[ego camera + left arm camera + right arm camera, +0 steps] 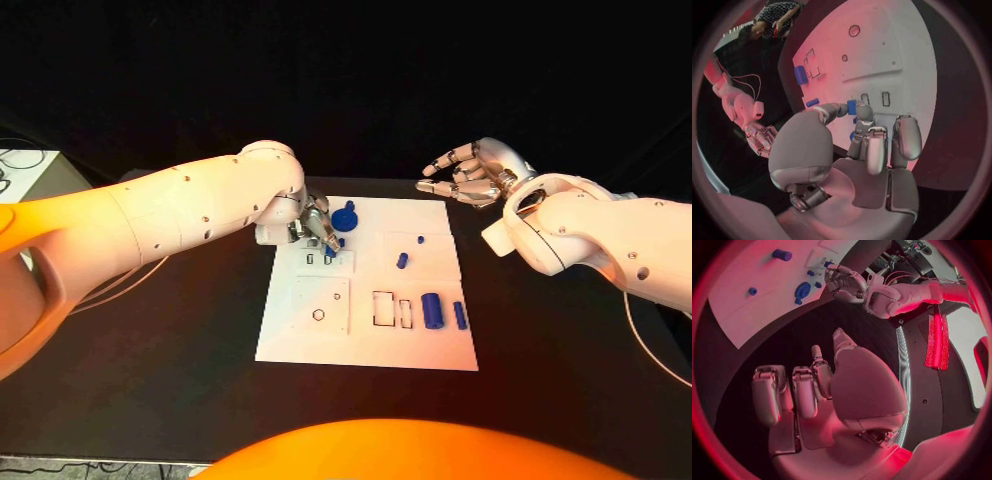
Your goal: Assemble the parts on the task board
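The left hand [315,228] sits at the upper left of the white task board [366,345] in the head view, pinching a small blue part [852,106] between thumb and finger; the forearm hides most of the hand. The right hand [470,172] hovers past the board's upper right corner above the black tabletop [188,330], fingers loosely curled and apart, holding nothing. A blue round knob [345,217] lies beside the left hand's fingers; 2 blue cylinders [433,309] lie lower right.
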{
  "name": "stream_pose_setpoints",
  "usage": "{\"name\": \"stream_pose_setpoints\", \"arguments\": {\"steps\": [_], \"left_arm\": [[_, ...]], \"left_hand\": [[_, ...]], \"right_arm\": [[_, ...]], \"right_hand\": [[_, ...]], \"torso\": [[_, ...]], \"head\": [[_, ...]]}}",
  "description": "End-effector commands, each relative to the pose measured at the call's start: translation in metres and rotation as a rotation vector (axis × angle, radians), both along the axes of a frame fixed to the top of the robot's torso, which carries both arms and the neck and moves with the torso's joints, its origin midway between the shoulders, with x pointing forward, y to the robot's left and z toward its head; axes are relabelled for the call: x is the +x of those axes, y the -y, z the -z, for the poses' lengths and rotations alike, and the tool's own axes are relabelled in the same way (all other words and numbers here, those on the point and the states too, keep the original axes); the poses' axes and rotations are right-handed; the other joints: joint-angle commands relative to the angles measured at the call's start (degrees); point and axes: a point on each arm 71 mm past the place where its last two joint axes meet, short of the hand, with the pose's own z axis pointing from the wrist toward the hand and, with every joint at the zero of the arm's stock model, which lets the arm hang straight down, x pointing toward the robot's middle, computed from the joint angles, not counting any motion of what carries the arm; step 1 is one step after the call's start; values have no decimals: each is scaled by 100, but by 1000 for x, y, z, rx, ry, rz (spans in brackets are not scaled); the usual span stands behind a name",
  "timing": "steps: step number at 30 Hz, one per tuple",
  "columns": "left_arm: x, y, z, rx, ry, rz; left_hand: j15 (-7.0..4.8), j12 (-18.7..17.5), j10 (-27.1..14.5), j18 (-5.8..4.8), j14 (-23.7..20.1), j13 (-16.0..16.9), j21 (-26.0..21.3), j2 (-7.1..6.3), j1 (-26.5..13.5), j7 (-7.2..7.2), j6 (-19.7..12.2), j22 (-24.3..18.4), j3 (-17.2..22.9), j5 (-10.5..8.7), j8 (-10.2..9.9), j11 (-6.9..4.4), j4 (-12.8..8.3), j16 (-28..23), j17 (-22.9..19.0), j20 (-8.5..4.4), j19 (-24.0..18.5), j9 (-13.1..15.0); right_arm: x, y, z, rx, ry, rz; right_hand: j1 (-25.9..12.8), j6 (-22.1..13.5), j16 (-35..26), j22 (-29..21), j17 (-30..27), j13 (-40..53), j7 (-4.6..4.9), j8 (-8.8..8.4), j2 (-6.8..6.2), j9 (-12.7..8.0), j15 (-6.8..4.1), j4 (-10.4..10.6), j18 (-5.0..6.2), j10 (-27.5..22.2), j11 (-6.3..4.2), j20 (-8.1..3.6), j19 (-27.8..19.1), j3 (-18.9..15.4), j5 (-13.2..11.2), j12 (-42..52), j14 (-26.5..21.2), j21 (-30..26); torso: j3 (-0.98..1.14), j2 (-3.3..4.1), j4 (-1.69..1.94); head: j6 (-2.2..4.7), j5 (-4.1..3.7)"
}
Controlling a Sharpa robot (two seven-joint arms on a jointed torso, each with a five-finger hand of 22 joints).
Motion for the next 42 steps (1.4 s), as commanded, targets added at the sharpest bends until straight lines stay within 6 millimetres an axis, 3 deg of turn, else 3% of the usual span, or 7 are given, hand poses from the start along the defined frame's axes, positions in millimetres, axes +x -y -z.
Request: {"name": "stream_pose_setpoints", "arguments": {"steps": [1, 10, 21, 31, 42], "left_arm": [[0, 4, 0, -5, -12, 3], [1, 2, 2, 8, -10, 1], [-2, 2, 10, 23, -40, 12], [0, -5, 13, 36, -33, -5], [1, -8, 15, 41, -27, -13]], "left_hand": [[-53, 19, 129, -11, 604, 4, 41, -57, 9, -19, 73, 9, 1431, 33, -15, -98, -1388, 25, 1510, 0, 29, 7], [-56, 26, 137, -13, 604, 12, 45, -62, 5, -21, 80, 17, 1433, 56, -16, -101, -1390, 25, 1510, -3, 36, 10], [-57, 21, 136, -14, 604, 4, 47, -64, 4, -22, 82, 22, 1433, 64, -16, -102, -1391, 25, 1510, -4, 40, 11], [-58, 17, 136, -15, 604, -1, 50, -67, 2, -23, 84, 29, 1433, 75, -18, -104, -1392, 25, 1510, -6, 45, 13], [-60, 18, 139, -18, 604, 0, 55, -67, -2, -24, 86, 41, 1433, 85, -20, -104, -1391, 25, 1510, -8, 54, 16]], "right_arm": [[-1, -2, 0, -6, 3, -17], [-1, -2, 0, -7, 3, -17], [-1, -3, 0, -7, 3, -18], [-1, -3, 0, -6, 4, -18], [0, -3, 0, -6, 4, -20]], "right_hand": [[-37, -37, -18, 1229, 1257, 553, 3, 25, 30, 9, -20, 4, 70, -33, 2, -6, 405, -37, -16, -12, 524, -19], [-37, -37, -18, 1229, 1257, 553, 3, 25, 30, 9, -20, 4, 70, -33, 2, -6, 405, -37, -16, -12, 524, -19], [-37, -37, -18, 1229, 1257, 553, 3, 25, 30, 9, -20, 4, 70, -33, 2, -6, 405, -37, -16, -12, 524, -19], [-37, -37, -18, 1229, 1257, 553, 3, 25, 30, 9, -20, 4, 70, -33, 2, -6, 405, -37, -16, -12, 524, -19], [-37, -37, -18, 1229, 1257, 553, 3, 25, 30, 9, -20, 4, 70, -33, 2, -6, 405, -37, -16, -12, 524, -19]], "torso": [[-3, 2, -6], [2, -5, 9], [-4, 5, -9], [1, -5, 4], [-2, 3, -8]], "head": [[-1, 9], [-20, 14], [-29, 24], [-39, 25], [-35, 29]]}}
